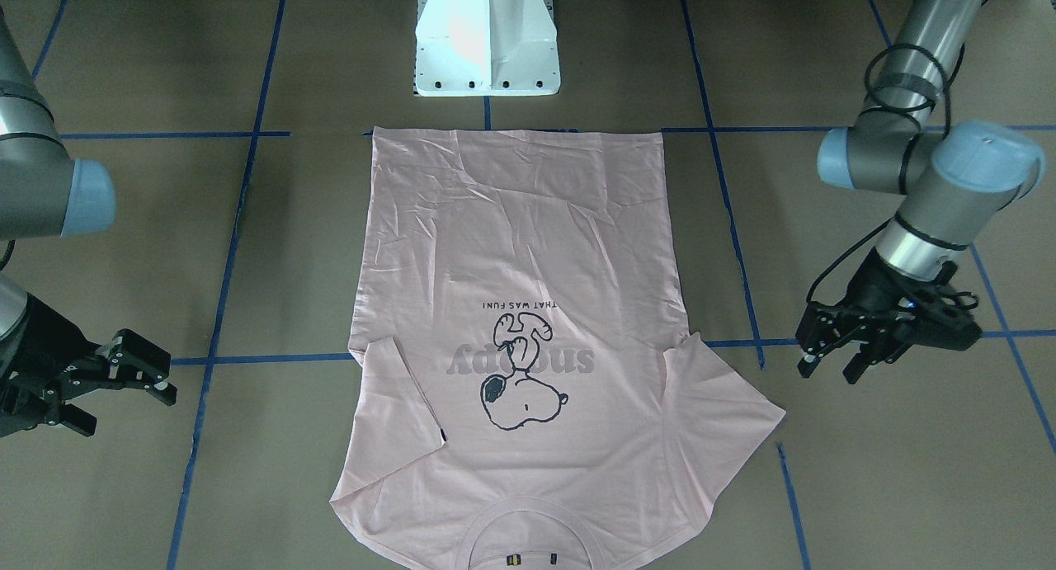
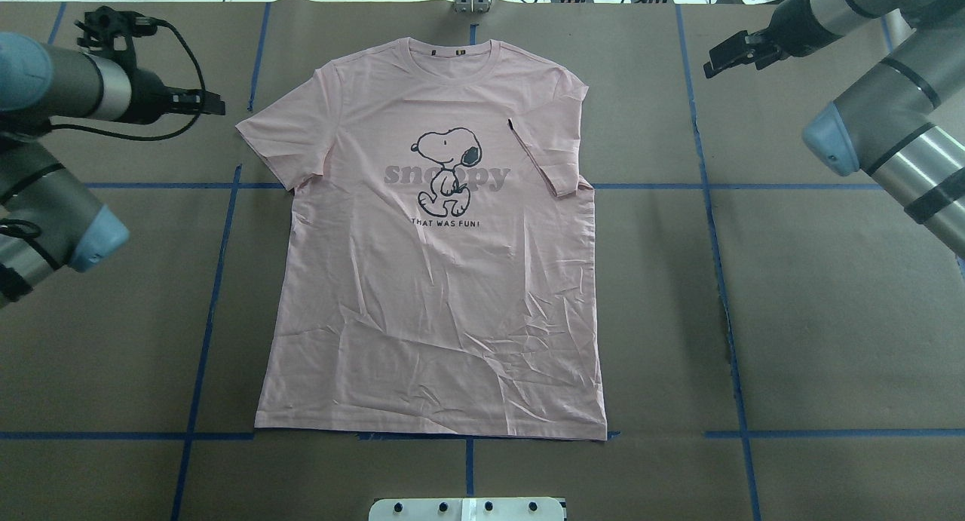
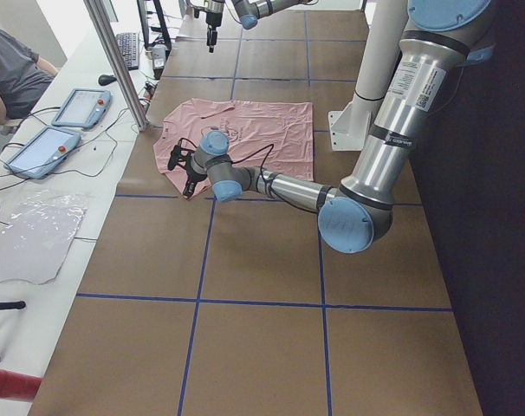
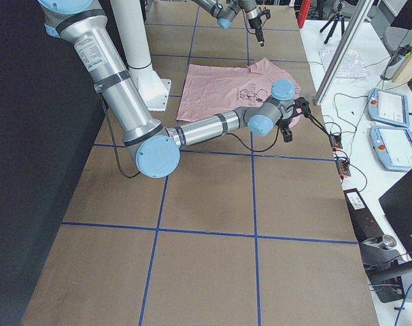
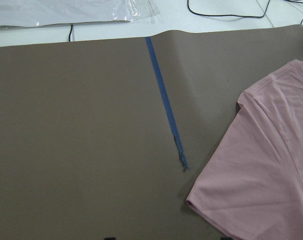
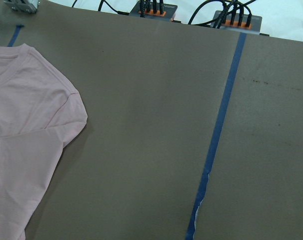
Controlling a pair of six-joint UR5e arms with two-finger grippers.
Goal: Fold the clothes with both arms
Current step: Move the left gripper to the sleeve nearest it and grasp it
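On the table our shirt lies flat, soft and light; we'd pinch it at the sleeve still spread out, left gripper and right gripper both gaping, empty.

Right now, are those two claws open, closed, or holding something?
Left gripper: open, holding nothing.
Right gripper: open, holding nothing.
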